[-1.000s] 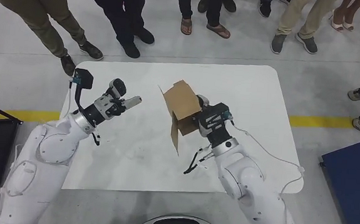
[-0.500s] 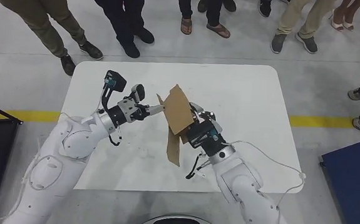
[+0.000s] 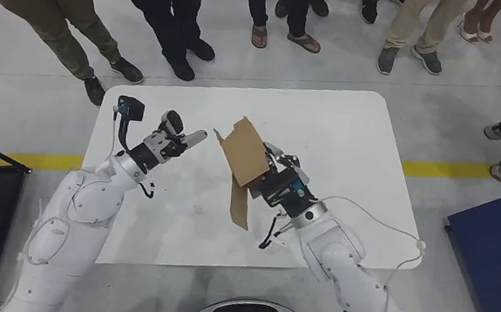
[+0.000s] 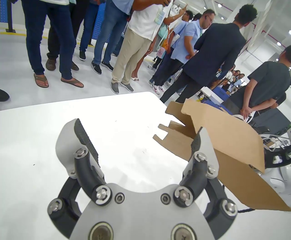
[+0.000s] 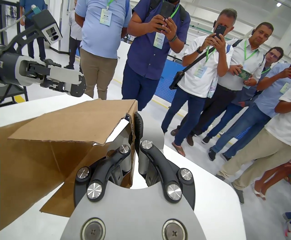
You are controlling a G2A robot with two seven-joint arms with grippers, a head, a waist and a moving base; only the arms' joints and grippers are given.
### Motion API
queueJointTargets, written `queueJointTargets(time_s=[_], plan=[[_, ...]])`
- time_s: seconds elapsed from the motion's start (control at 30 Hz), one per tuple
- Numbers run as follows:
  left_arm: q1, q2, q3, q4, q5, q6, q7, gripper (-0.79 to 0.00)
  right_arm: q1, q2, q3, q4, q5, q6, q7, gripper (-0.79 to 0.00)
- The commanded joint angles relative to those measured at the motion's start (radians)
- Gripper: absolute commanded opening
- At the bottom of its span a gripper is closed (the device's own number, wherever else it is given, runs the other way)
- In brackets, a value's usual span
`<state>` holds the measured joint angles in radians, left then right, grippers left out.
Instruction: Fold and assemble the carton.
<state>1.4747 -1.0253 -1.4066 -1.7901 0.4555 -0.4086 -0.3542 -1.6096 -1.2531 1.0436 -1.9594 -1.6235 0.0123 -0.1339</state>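
R gripper [image 5: 134,127] pinches carton [image 3: 247,149] wall; L gripper [image 4: 138,125] wide, near its edge.

A tilted brown cardboard carton [image 3: 246,151], clamped at one wall by the right end effector [image 5: 134,130], blocks the middle of the white rounded surface [image 3: 348,128]. Its splayed flaps jut toward the left end effector [image 3: 201,137], whose jaws are spread; a bare gap separates them. Open surface lies beyond the carton.
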Motion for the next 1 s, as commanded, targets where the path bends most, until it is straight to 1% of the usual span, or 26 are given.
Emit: queueJointTargets(time_s=[0.0,0.03,0.13,0.23,0.57,0.6,0.63,0.67,0.73,0.8,0.87,0.97], plan=[[0.0,0.0,0.0,0.0,0.0,0.0,0.0,0.0,0.035,-0.009,-0.011,0.076,0.175,-0.052,-0.173,-0.785],[0.0,0.0,0.0,0.0,0.0,0.0,0.0,0.0,0.051,-0.012,-0.015,0.12,0.238,-0.093,-0.252,-0.785],[0.0,0.0,0.0,0.0,0.0,0.0,0.0,0.0,0.102,-0.025,-0.024,0.244,0.395,-0.206,-0.432,-0.785],[0.0,0.0,0.0,0.0,0.0,0.0,0.0,0.0,0.153,-0.04,-0.044,0.345,0.54,-0.303,-0.524,-0.785],[0.0,0.0,0.0,0.0,0.0,0.0,0.0,0.0,0.153,-0.04,-0.044,0.345,0.54,-0.303,-0.524,-0.785],[0.0,0.0,0.0,0.0,0.0,0.0,0.0,0.0,0.151,-0.043,-0.05,0.328,0.581,-0.328,-0.538,-0.785],[0.0,0.0,0.0,0.0,0.0,0.0,0.0,0.0,0.15,-0.047,-0.052,0.325,0.656,-0.379,-0.567,-0.785],[0.0,0.0,0.0,0.0,0.0,0.0,0.0,0.0,0.154,-0.05,-0.053,0.339,0.714,-0.433,-0.597,-0.785],[0.0,0.0,0.0,0.0,0.0,0.0,0.0,0.0,0.17,-0.054,-0.056,0.384,0.772,-0.542,-0.659,-0.785],[0.002,-0.001,0.0,-0.016,0.0,-0.005,0.012,0.0,0.181,-0.06,-0.061,0.439,0.827,-0.617,-0.708,-0.785],[0.012,-0.001,-0.006,-0.048,-0.024,-0.046,0.032,0.0,0.196,-0.065,-0.068,0.486,0.814,-0.633,-0.727,-0.785],[0.028,0.001,-0.032,-0.101,-0.062,-0.089,0.032,0.0,0.205,-0.072,-0.083,0.529,0.746,-0.606,-0.733,-0.785]])
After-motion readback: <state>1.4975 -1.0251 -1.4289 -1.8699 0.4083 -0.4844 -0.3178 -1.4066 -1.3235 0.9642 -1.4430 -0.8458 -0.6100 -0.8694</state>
